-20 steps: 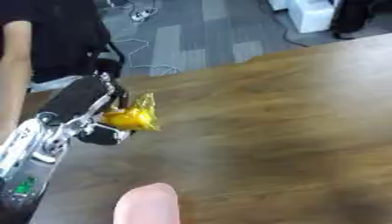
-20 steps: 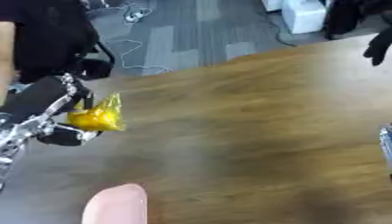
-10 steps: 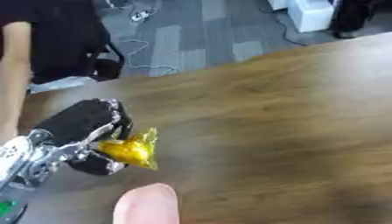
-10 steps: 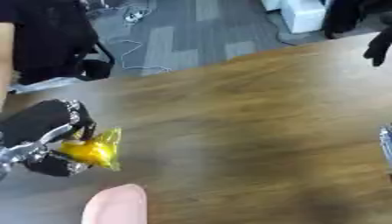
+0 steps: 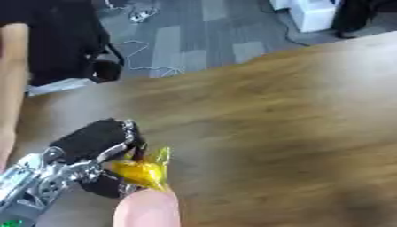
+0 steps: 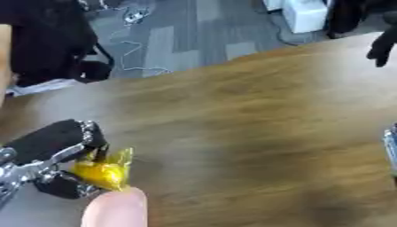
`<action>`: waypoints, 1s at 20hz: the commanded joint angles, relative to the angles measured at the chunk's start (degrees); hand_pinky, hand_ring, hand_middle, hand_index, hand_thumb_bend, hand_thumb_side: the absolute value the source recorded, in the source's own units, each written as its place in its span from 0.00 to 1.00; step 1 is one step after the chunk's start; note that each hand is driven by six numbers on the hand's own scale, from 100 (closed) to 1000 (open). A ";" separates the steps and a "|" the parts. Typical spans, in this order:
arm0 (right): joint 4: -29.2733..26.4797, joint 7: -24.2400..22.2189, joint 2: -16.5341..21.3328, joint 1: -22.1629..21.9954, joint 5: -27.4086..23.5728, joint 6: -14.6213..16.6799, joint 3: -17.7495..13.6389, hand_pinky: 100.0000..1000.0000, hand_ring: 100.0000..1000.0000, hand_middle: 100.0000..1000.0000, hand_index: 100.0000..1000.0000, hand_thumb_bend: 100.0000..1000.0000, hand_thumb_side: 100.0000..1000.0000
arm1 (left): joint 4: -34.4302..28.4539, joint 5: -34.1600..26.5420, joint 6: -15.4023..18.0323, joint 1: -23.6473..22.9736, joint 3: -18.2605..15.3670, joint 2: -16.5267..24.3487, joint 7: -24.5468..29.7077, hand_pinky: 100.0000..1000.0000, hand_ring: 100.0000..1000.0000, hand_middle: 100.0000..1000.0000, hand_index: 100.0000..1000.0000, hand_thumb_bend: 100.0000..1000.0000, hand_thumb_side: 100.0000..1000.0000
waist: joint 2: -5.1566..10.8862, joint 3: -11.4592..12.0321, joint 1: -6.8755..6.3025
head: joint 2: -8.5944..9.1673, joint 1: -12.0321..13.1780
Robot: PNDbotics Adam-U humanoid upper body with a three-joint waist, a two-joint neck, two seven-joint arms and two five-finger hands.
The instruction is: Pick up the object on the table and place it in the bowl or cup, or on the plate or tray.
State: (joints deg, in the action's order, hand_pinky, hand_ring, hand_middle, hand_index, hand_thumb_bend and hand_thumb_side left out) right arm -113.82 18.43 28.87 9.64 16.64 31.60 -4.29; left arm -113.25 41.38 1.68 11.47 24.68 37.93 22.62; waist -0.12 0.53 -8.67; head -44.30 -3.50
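Evidently the left hand was pinching a crumpled yellow wrapper-like object between its dark fingers and thumb, the object held clear above the wooden table near the lower left of both views. The object sat directly over a rounded pink form at the bottom edge; what that form was could not be determined, though it may have been the receptacle, in which case the hold above it would suit a release into or onto it. This was judged, not observed. No bowl, cup, plate or tray could be identified with certainty in either view.

The grasp was taken from the side, leaving the right end of the object free, which would favour a clean drop.

The right eye view showed matters absent from the left eye view: a dark hand-like shape at the upper right edge, probably the right hand, its finger state not determinable, and a pale bluish edge at the right border, unidentified. The left eye view showed more of the silver forearm behind the left hand
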 commanded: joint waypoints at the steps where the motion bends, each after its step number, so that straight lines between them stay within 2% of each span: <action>1: -0.77 -0.11 1.59 1.01 -0.10 -0.15 -0.46 0.06 0.24 0.32 0.67 0.00 1.00 | 0.70 2.42 1.45 -0.11 -0.11 0.65 4.79 0.00 0.13 0.10 0.19 0.19 0.00 | 0.24 0.06 0.32 | 0.19 -0.19; 2: -0.77 -0.13 1.58 0.99 -0.08 -0.16 -0.46 0.05 0.24 0.32 0.67 0.00 1.00 | 1.26 3.77 2.31 -0.22 -0.13 0.61 7.68 0.00 0.23 0.23 0.32 0.22 0.00 | 0.22 0.09 0.33 | 0.19 -0.18; 3: -0.77 -0.14 1.57 0.97 -0.06 -0.16 -0.47 0.05 0.24 0.32 0.67 0.00 1.00 | 2.03 5.10 3.39 -0.32 -0.02 0.61 11.78 0.00 0.21 0.21 0.29 0.22 0.00 | 0.20 0.11 0.34 | 0.19 -0.15; 4: -0.77 -0.15 1.57 0.94 -0.05 -0.16 -0.48 0.05 0.24 0.32 0.67 0.00 1.00 | 2.49 6.05 4.42 -0.30 -0.16 0.49 15.77 0.12 0.35 0.37 0.45 0.28 0.13 | 0.20 0.15 0.36 | 0.19 -0.15; 6: -0.77 -0.15 1.56 0.88 -0.01 -0.17 -0.50 0.05 0.23 0.32 0.67 0.00 1.00 | 2.98 7.30 6.27 -0.09 -0.72 0.36 23.60 0.20 0.41 0.44 0.51 0.35 0.21 | 0.20 0.23 0.38 | 0.19 -0.16; 8: -0.77 -0.17 1.55 0.85 0.03 -0.17 -0.50 0.05 0.23 0.32 0.66 0.00 1.00 | 3.15 8.00 7.48 0.05 -1.36 0.54 27.93 0.23 0.42 0.46 0.53 0.36 0.26 | 0.18 0.29 0.39 | 0.19 -0.16; 16: -0.77 -0.23 1.55 0.92 -0.02 -0.13 -0.49 0.05 0.23 0.32 0.66 0.00 1.00 | 7.09 9.95 9.75 -0.16 -1.36 0.17 29.34 0.26 0.45 0.49 0.57 0.45 0.40 | 0.18 0.31 0.40 | 0.19 -0.18; 20: -0.77 -0.26 1.54 0.82 0.02 -0.12 -0.55 0.05 0.23 0.32 0.66 0.00 1.00 | 7.41 10.73 9.44 -0.36 -2.88 -0.87 29.35 0.26 0.45 0.49 0.58 0.46 0.46 | 0.17 0.42 0.46 | 0.19 -0.31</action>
State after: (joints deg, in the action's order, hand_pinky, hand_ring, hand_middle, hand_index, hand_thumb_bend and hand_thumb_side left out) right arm -113.82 18.30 28.87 9.64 16.64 31.51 -4.30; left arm -105.57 51.70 10.59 10.96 23.14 36.49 51.43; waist -0.26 0.82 -8.67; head -44.30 -3.52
